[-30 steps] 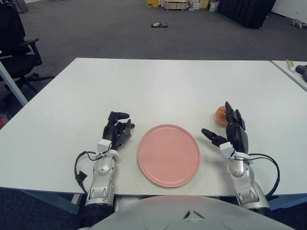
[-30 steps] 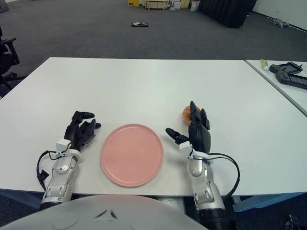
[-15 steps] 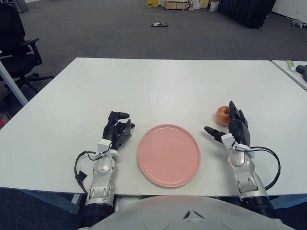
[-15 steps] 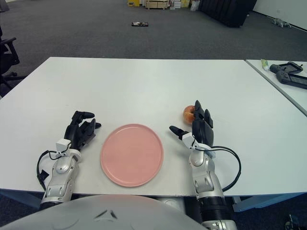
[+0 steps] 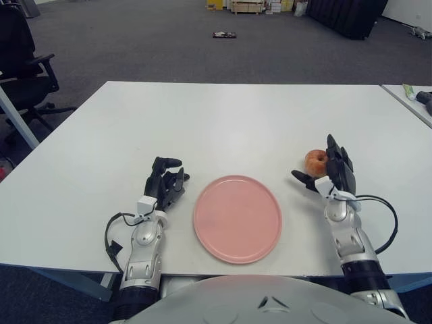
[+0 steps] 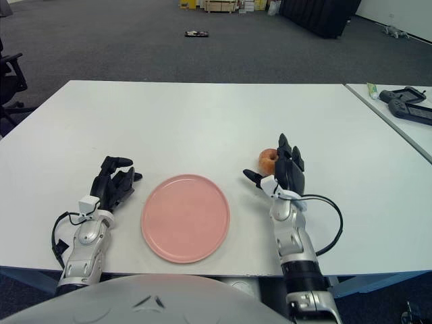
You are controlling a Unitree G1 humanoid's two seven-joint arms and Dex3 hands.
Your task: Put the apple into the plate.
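A red-orange apple [image 5: 314,161] sits on the white table [image 5: 223,121], to the right of a round pink plate [image 5: 237,217] that lies near the front edge. My right hand [image 5: 329,177] is open just at the apple's near right side, fingers up beside it and thumb stretched out to the left below it; it does not hold the apple. My left hand [image 5: 164,185] rests on the table left of the plate, fingers loosely curled and empty.
A second table [image 6: 398,108] at the right holds a dark device [image 6: 405,102] and a small tube [image 6: 372,88]. An office chair [image 5: 23,61] stands at the far left. Boxes and a dark item lie on the carpet far behind.
My right hand has moved forward and to the right, from beside the plate up to the apple. The left hand, plate and apple have not moved.
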